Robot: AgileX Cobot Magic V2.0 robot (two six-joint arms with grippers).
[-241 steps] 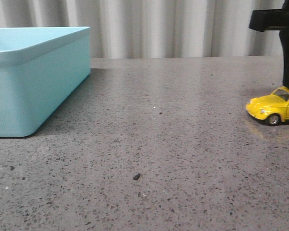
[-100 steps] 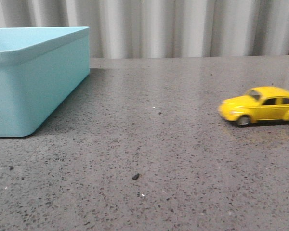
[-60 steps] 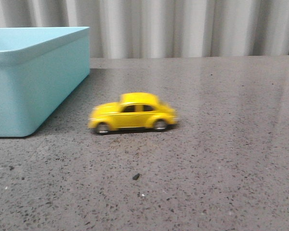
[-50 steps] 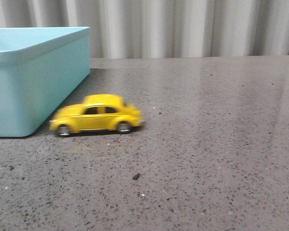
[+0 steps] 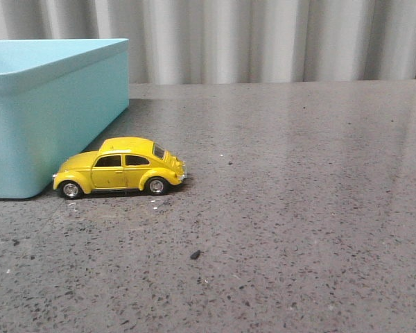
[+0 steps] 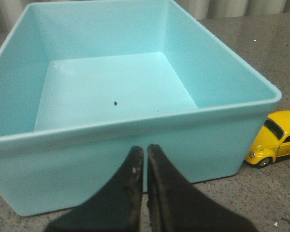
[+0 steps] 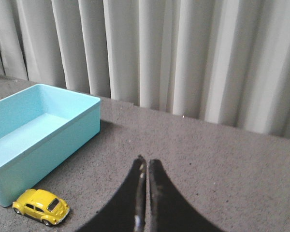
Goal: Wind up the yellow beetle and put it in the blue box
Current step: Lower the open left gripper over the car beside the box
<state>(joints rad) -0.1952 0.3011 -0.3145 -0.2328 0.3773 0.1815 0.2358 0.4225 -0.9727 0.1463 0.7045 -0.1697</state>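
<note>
Rolling leftward across the table [image 5: 298, 208], the yellow beetle [image 5: 118, 175] is now resting against the blue box [image 5: 48, 118]; we are keeping left gripper [image 6: 145, 162] and right gripper [image 7: 144, 169] clenched empty, so storing is remaining.

The left gripper [image 6: 145, 166] has two black, tapering fingers [image 6: 133, 183] with a matt, slightly scuffed surface, widening toward a dark base. The right gripper [image 7: 144, 179] looks the same: slim black fingers [image 7: 157, 193] with faintly glossy inner edges, narrowing to blunt tips.
</note>
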